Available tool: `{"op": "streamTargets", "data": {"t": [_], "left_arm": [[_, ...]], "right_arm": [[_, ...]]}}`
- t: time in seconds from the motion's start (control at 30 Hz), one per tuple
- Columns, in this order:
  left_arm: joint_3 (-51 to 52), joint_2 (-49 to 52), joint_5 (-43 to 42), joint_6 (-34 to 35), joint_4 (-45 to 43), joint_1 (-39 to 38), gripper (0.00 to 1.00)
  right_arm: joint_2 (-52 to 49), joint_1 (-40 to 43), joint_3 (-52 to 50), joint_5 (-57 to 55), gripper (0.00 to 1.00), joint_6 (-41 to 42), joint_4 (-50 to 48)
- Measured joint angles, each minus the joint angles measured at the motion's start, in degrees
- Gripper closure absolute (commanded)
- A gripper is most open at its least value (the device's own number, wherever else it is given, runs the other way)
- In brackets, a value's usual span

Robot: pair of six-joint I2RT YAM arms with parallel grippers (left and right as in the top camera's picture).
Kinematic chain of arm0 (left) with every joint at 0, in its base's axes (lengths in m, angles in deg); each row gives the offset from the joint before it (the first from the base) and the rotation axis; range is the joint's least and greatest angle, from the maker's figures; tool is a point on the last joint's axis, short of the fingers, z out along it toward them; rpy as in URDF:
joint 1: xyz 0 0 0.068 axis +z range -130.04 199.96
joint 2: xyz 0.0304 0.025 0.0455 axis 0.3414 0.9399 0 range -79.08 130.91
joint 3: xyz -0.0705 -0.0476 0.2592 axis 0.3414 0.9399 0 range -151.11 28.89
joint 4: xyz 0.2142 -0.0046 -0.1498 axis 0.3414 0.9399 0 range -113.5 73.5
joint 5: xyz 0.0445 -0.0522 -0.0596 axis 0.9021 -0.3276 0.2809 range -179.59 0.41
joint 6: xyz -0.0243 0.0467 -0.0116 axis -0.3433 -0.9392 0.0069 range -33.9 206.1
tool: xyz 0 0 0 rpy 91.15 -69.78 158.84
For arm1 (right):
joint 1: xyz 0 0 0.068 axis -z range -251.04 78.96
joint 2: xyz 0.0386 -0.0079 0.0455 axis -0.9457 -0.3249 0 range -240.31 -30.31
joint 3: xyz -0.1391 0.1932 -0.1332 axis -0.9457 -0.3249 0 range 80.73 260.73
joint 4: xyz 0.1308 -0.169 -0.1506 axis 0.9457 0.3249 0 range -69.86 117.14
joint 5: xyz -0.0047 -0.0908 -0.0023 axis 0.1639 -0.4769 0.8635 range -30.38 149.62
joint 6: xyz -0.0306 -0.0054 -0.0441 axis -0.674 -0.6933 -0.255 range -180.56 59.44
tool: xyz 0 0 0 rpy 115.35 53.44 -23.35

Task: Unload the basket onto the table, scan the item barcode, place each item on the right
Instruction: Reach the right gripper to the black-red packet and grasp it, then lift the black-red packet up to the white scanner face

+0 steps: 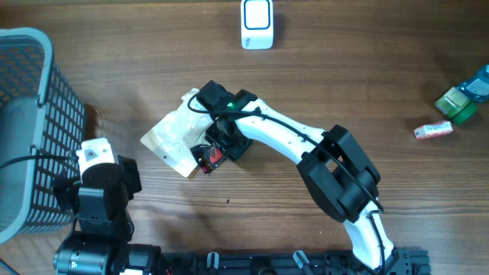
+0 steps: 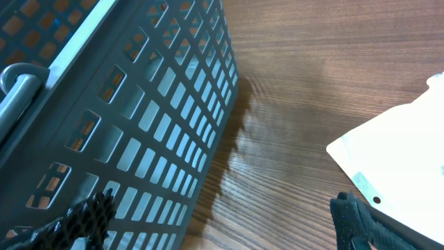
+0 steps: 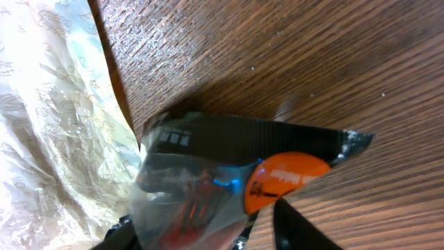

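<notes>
wood-grain table (image 1: 344,69), viewed from above. far left: grey plastic basket (image 1: 30,114), with the left gripper (image 2: 218,229) raised beside its wall, fingers spread wide, holding nothing. centre-left: white crinkled pouch (image 1: 174,137) lying flat. touching its right edge lies the dark snack packet (image 1: 210,158), orange label and red contents showing; judged to be the item for scanning. the right gripper (image 1: 216,149) is down over it with a finger either side; whether the fingers have bitten cannot be told. top centre: white scanner (image 1: 257,23), well apart from the packet. far right: green packs (image 1: 458,103), untouched.

handling assessment: packet looks light, thin, limp and glossy, so liable to slip or fold. advise taking it across the sealed edge, clear of the printed code panel, with a modest squeeze.
</notes>
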Motion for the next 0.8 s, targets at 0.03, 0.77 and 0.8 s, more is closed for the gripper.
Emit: {"op": "streamTargets", "data": {"t": [0.03,0.77,0.8], "left_arm": [[0.00,0.00,0.02,0.00,0.00,0.00,0.00],[0.00,0.00,0.00,0.00,0.00,0.00,0.00],[0.00,0.00,0.00,0.00,0.02,0.00,0.00]], "right_arm": [[0.00,0.02,0.00,-0.09,0.64,0.00,0.00],[0.02,5.01,0.00,9.31,0.95,-23.19,-10.14],[0.07,7.06,0.00,13.03,0.95,-27.32,-9.90]]}}
